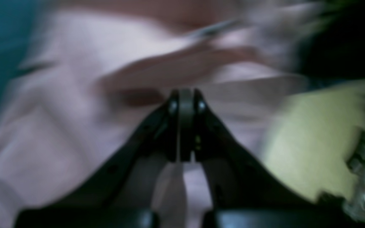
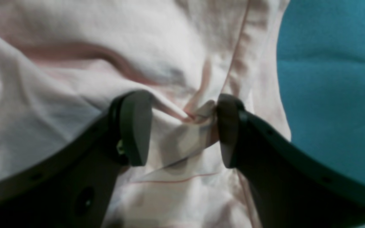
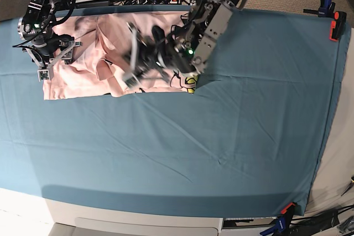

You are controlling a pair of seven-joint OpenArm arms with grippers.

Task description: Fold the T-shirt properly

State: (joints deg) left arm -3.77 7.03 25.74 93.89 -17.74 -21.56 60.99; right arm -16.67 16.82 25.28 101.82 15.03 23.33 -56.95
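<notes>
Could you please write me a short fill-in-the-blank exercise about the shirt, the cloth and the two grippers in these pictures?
1. The T-shirt is pale ____.
2. The table cloth under it is ____.
3. The right gripper has its jaws ____, with nothing between them.
4. The left gripper has its jaws ____.

Missing words: pink; teal; open; shut

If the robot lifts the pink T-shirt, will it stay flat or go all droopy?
Probably droopy: the T-shirt already bunches into soft wrinkles below the right gripper's open jaws. It likely drags rather than slides, since it lies rumpled on the teal cloth.
</notes>
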